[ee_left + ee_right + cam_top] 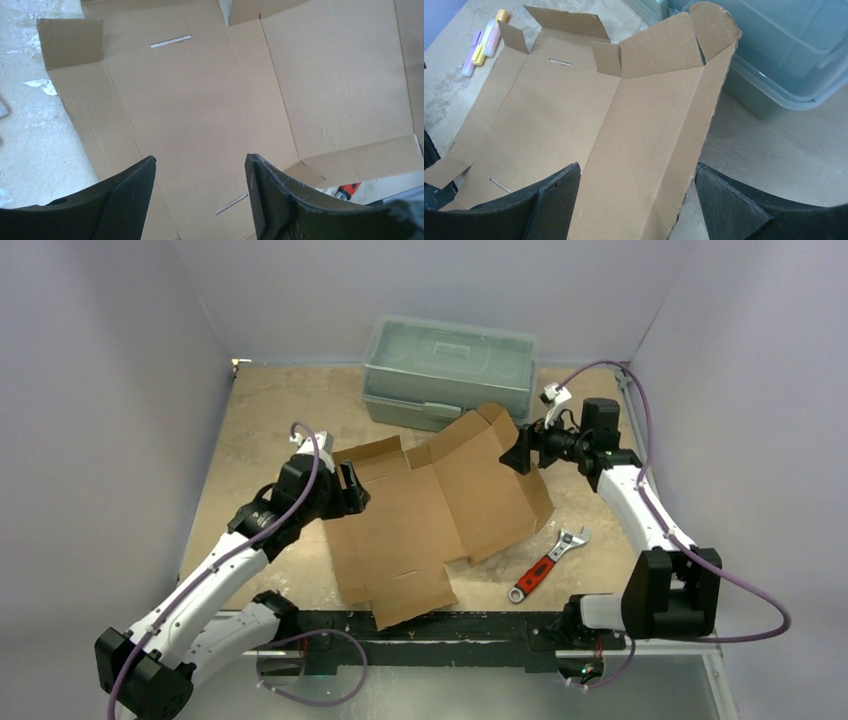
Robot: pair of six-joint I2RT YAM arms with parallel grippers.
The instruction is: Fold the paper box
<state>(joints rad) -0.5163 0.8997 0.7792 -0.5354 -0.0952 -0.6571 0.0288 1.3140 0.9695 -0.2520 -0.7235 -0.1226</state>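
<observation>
1. Left claw (200,159) is spread: black pads with a fine mesh texture, wide apart, nothing between them. It hovers well above the left part of the paper box (430,510)
2. Right claw (638,166) is spread wide too, over at the raised right side of the sheet. That panel's ragged edge runs up between the fingers, but I can't see either pad pressing on it
3. The box itself is plain brown corrugated cardboard, a die-cut sheet lying mid-counter between the two arms and mostly unfolded. The left and middle panels lie flat, while the right panel tilts up. It's got straight creases, a couple of thin slits (171,41), small square corner flaps partly lifted, and a rounded tab (714,22) at the far right corner
4. The counter (260,430) is a beige, mottled surface with scuffed white patches
5. Just behind the raised corner is a grey-green toolbox (450,365), cloudy plastic with a moulded lid
6. Right of the sheet lies an adjustable wrench (547,563), with a red handle and bare metal head
7. Past the sheet's left edge there are small pastel yellow and purple plastic bits (484,42), too small to identify
</observation>
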